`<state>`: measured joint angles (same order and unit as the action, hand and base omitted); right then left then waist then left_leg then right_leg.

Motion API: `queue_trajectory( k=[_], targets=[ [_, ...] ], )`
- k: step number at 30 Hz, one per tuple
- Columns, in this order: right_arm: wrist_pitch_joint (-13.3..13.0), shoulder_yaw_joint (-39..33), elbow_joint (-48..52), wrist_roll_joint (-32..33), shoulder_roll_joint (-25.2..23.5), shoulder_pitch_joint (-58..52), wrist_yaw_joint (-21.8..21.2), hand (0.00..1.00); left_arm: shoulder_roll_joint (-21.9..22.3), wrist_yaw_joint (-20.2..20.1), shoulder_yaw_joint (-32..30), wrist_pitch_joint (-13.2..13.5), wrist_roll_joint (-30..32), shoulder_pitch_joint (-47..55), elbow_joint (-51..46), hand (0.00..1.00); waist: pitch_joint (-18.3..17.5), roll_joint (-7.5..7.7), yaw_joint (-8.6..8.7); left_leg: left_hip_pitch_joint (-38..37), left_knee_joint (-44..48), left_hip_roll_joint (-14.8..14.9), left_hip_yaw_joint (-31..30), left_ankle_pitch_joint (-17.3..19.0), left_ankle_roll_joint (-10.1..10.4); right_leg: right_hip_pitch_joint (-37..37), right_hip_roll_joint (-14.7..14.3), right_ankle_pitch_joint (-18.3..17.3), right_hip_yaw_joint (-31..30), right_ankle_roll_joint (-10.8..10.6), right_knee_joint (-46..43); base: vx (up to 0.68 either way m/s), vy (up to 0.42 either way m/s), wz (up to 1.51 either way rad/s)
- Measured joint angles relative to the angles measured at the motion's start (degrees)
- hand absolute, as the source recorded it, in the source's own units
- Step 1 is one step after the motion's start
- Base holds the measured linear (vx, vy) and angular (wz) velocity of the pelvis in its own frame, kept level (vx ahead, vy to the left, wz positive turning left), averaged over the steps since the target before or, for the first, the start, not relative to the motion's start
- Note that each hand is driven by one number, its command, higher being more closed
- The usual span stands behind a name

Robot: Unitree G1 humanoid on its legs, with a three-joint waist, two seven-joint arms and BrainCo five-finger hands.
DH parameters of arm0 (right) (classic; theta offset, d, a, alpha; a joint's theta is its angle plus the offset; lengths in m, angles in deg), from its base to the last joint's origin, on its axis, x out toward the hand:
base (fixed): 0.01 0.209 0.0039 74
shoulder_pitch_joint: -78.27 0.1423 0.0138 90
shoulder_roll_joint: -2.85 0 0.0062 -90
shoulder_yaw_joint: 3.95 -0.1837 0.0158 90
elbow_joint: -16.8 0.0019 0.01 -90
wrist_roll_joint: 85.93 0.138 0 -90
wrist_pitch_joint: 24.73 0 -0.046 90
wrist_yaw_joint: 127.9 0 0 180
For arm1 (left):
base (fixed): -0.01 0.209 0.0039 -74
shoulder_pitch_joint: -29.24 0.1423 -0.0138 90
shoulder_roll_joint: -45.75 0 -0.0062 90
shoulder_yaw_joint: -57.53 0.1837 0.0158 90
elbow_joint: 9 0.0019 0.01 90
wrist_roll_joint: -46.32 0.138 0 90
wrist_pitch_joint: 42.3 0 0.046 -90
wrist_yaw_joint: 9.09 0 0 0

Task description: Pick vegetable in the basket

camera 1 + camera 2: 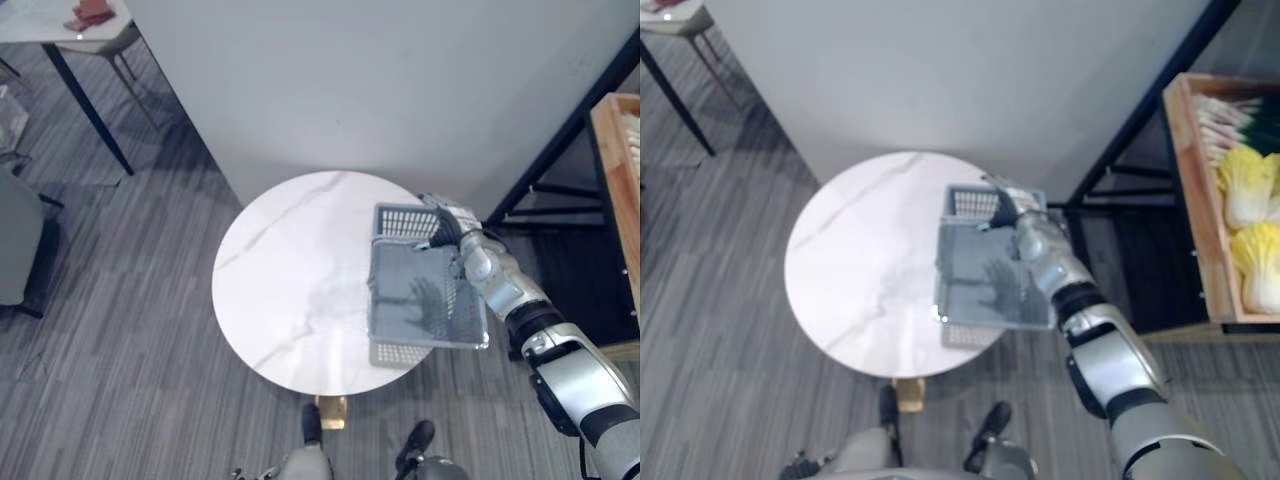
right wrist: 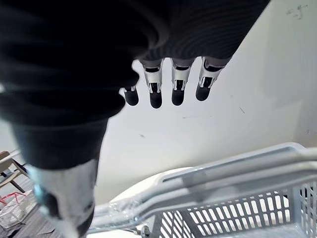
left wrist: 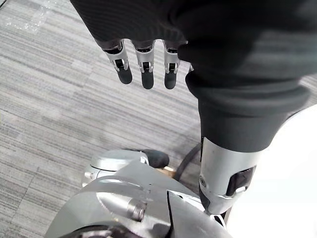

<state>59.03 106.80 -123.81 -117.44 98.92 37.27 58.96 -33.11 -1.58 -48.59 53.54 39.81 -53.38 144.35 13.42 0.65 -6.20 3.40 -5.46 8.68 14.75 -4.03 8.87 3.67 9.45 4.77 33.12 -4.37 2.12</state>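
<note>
**veg_noob:** ok so where's the actual veg? The basket (image 1: 420, 305) looks bare to me, just grey mesh with a shadow on its bottom.

**armwatcher:** yep, nothing in it that I can see. The vegetables are way off to the right in a wooden crate (image 1: 1195, 200). It holds pale yellow cabbages (image 1: 1245, 190) at the near end and a bunch of long white-green stalks (image 1: 1225, 120) at the far end. That's well apart from the basket.

**veg_noob:** why is the basket parked so far over on the table (image 1: 290, 280)?

**armwatcher:** my guess is it's the side closest to the crate and to the working arm. It sits at the right edge of the round white top, and its near right corner seems to hang past the rim. I can't tell if it's fully resting there.

**veg_noob:** is the right hand (image 1: 452, 232) grabbing it?

**armwatcher:** nope. It's above the far right corner, and its wrist cam shows the fingers (image 2: 156, 91) hanging straight and slack with nothing in them. The handles (image 2: 237, 163) lie below them, not touched. Looks to me like it's lined up over the handles, not gripping.

**veg_noob:** and the left hand (image 3: 144, 67)?

**armwatcher:** idle down over the carpet, fingers loose, empty too. So no vegetable is picked yet, I'd say.
</note>
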Motion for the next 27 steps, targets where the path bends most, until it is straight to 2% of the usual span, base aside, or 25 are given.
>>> queue_trajectory(
  k=[3,8,12,18,27],
  targets=[
    [0.69,-0.24,-2.47,-0.04,0.04,0.88,0.03,0.0,-0.37,0.06,0.16,0.42,-0.04,-0.85,-0.18,0.0,0.93,0.06,-0.28,0.79,0.0,-0.13,-1.25,-0.16,0.05,-0.01,0.04,0.01,0.91,-0.01,0.26,0.05,0.007,0.16],
    [0.91,-1.8,-4.25,-0.06,-0.01,3.88,0.11,0.0,-0.45,0.12,0.62,0.52,-0.17,-1.66,-0.11,0.0,4.39,0.0,-0.42,1.76,0.0,-0.29,-1.45,-0.46,0.09,0.72,0.05,0.43,1.02,0.11,0.75,0.01,0.005,0.03],
    [1.0,-2.38,-4.39,-0.26,-0.01,4.38,0.1,0.0,-0.43,0.18,0.96,0.53,-2.32,-1.67,-0.12,0.0,4.81,-0.06,-0.42,3.29,0.01,-0.4,-1.41,-0.85,0.12,2.27,0.13,0.82,0.9,0.26,0.87,0.03,0.01,-0.01],
    [0.98,-2.36,-4.86,-2.23,0.21,5.96,0.17,0.0,-0.53,0.22,2.58,1.25,-2.35,-3.35,-0.16,0.0,6.79,-0.1,-0.3,3.32,0.0,-0.78,-1.44,-1.39,0.19,2.36,0.53,1.21,0.77,0.29,0.87,0.0,0.0,0.0],
    [0.48,-1.61,-4.06,-2.3,1.29,6.52,0.25,0.0,-0.71,0.59,2.9,1.19,-2.35,-3.68,-0.16,0.0,7.81,-0.09,-0.37,3.47,-0.01,-0.88,-0.97,-1.38,0.17,3.24,0.62,1.58,-0.61,0.24,0.84,0.01,0.026,-0.06]
  ],
)
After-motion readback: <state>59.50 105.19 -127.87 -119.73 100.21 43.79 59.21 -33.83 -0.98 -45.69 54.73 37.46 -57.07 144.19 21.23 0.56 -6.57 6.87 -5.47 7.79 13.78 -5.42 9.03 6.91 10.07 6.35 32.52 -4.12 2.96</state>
